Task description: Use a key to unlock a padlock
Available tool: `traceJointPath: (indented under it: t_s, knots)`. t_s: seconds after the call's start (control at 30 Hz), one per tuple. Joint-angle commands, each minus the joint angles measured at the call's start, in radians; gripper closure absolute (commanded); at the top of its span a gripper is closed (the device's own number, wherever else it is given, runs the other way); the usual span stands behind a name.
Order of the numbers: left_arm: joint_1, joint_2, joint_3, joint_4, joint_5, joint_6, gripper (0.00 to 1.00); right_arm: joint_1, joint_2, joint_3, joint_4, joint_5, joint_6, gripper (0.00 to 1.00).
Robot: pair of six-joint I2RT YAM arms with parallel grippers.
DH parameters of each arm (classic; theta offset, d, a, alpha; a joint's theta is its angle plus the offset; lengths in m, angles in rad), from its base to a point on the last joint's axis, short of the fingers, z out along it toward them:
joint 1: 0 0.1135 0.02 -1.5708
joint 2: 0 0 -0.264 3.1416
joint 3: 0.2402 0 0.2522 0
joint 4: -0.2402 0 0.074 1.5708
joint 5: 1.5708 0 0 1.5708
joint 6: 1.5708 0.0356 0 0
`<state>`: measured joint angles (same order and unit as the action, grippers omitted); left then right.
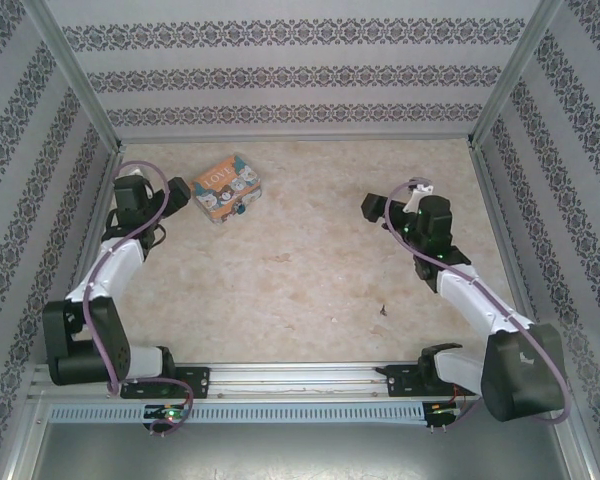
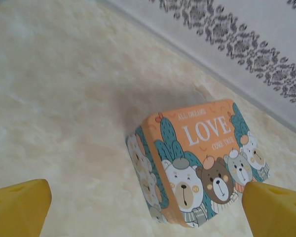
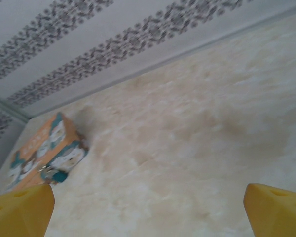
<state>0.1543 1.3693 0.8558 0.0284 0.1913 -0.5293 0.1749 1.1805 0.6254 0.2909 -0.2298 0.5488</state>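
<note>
The padlock [image 3: 58, 176] is a tiny teal body with a bit of silver on it, hanging from the clasp on the near side of the "LOVE" box [image 3: 42, 147]. From above, the padlock [image 1: 242, 208] is a small dark speck at the middle of the box's near side. I cannot make out the key. My left gripper [image 1: 183, 191] hangs open just left of the box [image 1: 226, 187], its yellow fingertips [image 2: 19, 207] wide apart over the box's lower edge [image 2: 197, 163]. My right gripper [image 1: 371, 207] stands open far to the right, nothing between its fingertips [image 3: 276, 210].
Patterned walls [image 1: 280, 75] close the table [image 1: 310, 270] at the back and on both sides. A small dark mark [image 1: 381, 310] lies on the marbled surface in front of the right arm. A metal rail [image 1: 300, 378] runs along the near edge.
</note>
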Motion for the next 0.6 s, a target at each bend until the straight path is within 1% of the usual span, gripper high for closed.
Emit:
traceJointPath:
  t_s: [0.0,0.07,0.17,0.27,0.33,0.4,0.57]
  knots:
    - [0.026,0.080,0.042,0.007,0.146,-0.139,0.01,0.043,0.030,0.049,-0.011,-0.057,0.092,0.02]
    - [0.032,0.148,0.054,0.051,0.208,-0.185,0.01,0.069,0.047,0.061,-0.009,-0.058,0.103,0.02]
    - [0.034,0.242,0.101,0.071,0.291,-0.206,0.01,0.099,0.071,0.075,-0.006,-0.068,0.112,0.02]
    - [0.034,0.319,0.137,0.098,0.351,-0.225,0.00,0.119,0.089,0.083,-0.003,-0.069,0.114,0.02]
    - [0.034,0.357,0.159,0.106,0.370,-0.231,0.00,0.126,0.096,0.083,-0.003,-0.067,0.117,0.02]
    - [0.034,0.391,0.179,0.099,0.375,-0.235,0.02,0.130,0.099,0.082,-0.004,-0.063,0.119,0.02]
    - [0.034,0.481,0.239,0.110,0.421,-0.254,0.11,0.133,0.097,0.073,-0.007,-0.056,0.123,0.02]
